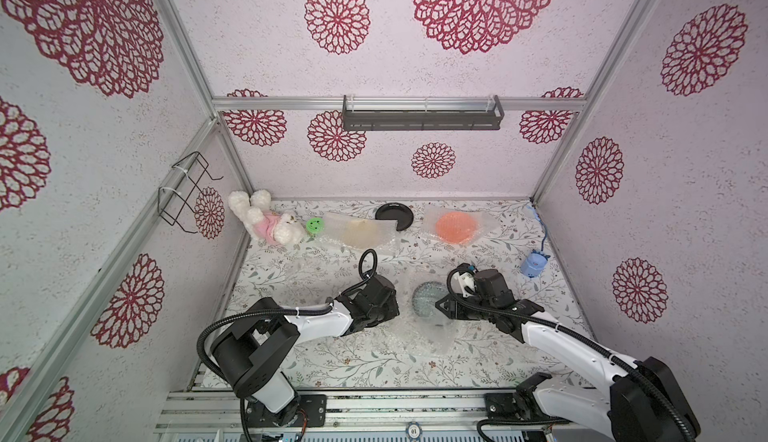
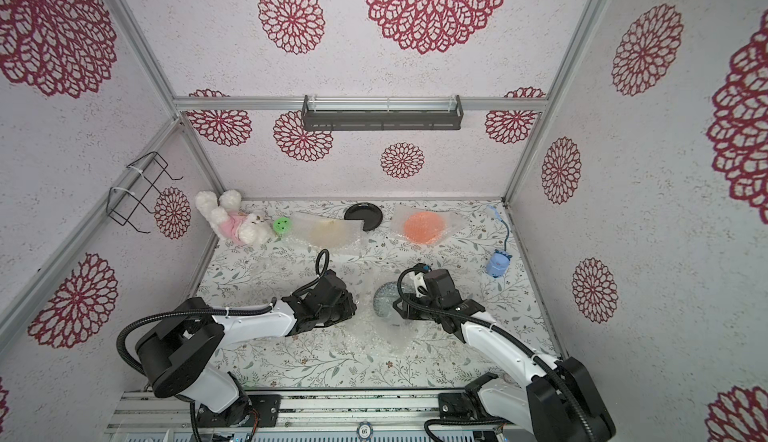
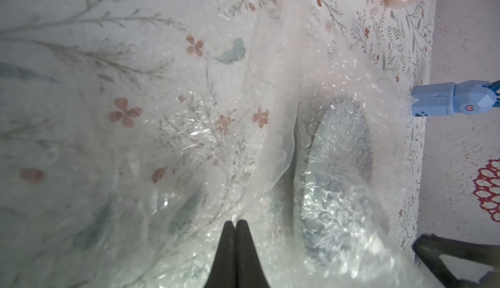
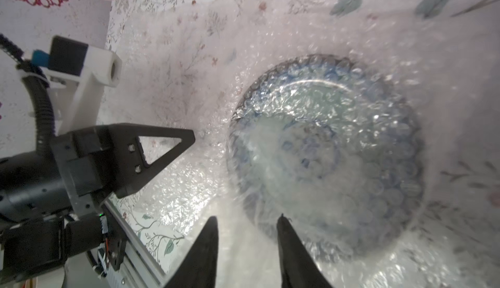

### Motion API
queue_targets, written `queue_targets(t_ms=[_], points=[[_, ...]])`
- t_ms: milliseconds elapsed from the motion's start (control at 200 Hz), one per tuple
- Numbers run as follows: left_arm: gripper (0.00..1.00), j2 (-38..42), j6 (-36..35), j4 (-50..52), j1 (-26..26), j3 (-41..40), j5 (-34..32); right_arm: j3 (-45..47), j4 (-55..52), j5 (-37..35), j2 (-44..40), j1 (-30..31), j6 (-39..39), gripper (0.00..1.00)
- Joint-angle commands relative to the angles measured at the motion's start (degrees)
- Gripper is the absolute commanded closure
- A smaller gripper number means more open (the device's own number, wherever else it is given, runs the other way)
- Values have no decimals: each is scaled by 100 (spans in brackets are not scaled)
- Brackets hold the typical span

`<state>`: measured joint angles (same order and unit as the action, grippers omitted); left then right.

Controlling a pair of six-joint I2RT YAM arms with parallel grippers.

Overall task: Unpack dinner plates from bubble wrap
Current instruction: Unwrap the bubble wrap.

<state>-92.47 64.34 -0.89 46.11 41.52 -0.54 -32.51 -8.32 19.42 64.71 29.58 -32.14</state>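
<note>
Floral-printed surface (image 1: 332, 361), walled in by red-medallion panels, carries everything. Near its middle lies the blue-green patterned plate (image 1: 428, 299), covered by a crumpled sheet of bubble wrap (image 1: 428, 338) that spreads past the plate toward the robot. The left tool (image 3: 236, 223) sits just beside the plate on its left, fingers pressed together on a raised fold of that bubble wrap. The right tool (image 4: 247, 217) is at the plate's right rim, its fingers parted with blurred film between them; nothing looks clamped. Farther back from the plate lie the orange plate (image 1: 456, 228) under its own sheet, the bare black plate (image 1: 390, 213), and the wrapped cream plate (image 1: 359, 232). A blue toy (image 1: 533, 263) stands to the plate's right.
</note>
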Motion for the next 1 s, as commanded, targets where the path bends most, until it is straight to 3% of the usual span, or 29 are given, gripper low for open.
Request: queue_targets(t_ms=[0,65,160,350,555,741,996], points=[[100,-152,8,-178,-47,103,42,-488,-900,-1106,103,329,322,53],[100,-218,9,-223,-48,95,60,-944,-1249,-1661,244,688,466,46],[100,-254,75,-368,-49,-8,73,-1266,-1175,-1723,633,865,485,39],[100,-263,235,-596,-59,-176,112,-1882,-1167,-2159,2007,1331,500,34],[100,-267,255,-645,-59,-257,108,-2370,-1184,-2609,2944,1838,281,31],[100,-393,302,-834,-58,-319,196,-2696,-1365,-3114,3442,2144,47,37],[100,-362,314,-897,-67,-390,188,-2901,-1615,-3897,3887,2405,-220,60]])
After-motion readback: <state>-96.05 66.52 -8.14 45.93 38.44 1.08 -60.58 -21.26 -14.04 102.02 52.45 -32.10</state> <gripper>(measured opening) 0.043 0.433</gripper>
